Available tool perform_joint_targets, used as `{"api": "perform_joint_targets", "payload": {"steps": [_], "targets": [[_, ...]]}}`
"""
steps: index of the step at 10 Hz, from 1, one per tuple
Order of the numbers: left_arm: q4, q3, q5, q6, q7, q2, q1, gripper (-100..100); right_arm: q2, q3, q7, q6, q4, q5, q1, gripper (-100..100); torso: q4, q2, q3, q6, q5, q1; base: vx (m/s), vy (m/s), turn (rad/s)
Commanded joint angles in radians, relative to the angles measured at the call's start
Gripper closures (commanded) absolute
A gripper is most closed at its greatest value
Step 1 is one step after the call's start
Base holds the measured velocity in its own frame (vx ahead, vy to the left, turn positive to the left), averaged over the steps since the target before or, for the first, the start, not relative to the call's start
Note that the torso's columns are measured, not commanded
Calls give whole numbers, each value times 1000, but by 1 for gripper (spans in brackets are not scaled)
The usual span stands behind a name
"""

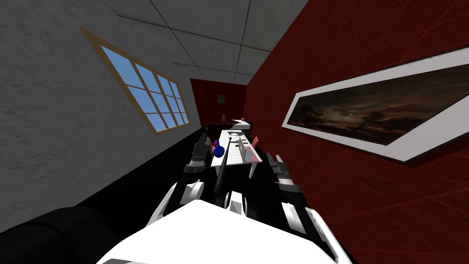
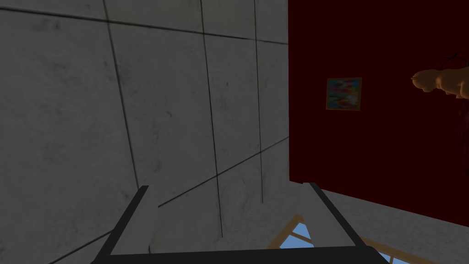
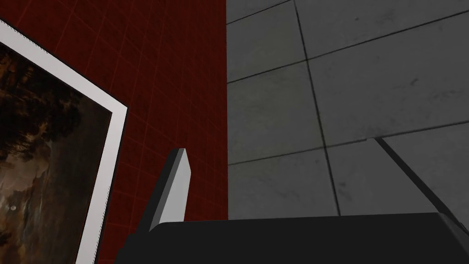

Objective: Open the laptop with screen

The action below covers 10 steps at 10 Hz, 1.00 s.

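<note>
Ahead of me, a narrow white table (image 1: 231, 158) runs along the red wall. On its near right part lies the laptop (image 1: 247, 152), light grey, its lid raised partway off the base. Both arms are held up short of the table: the left forearm (image 1: 199, 156) beside its left edge, the right forearm (image 1: 280, 172) to its right. My left gripper (image 2: 227, 185) is open with nothing between its fingers. My right gripper (image 3: 277, 144) is also open and empty. Neither touches the laptop.
A blue round object (image 1: 218, 151) stands on the table's left edge, close to the left arm. A thin dark pole (image 1: 223, 170) leans in front of the table. A second white table (image 1: 242, 123) stands farther back. A black sofa arm (image 1: 55, 229) is at my left.
</note>
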Motion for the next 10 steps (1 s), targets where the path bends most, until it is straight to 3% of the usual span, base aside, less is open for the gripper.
{"api": "perform_joint_targets", "payload": {"steps": [1, 10], "targets": [[0, 0, 0, 0, 0, 0, 0, 0, -3, -11, 74, -8, 38, 45, -15, -100, 0, 1, 0, 0, 0, -1, 23, 51, -3], [0, 0, 0, 0, 0, 0, 0, 0, -10, -48, 293, -14, 160, 191, -70, -100, 0, 1, 1, 0, 0, -1, 25, 54, -4]]}}
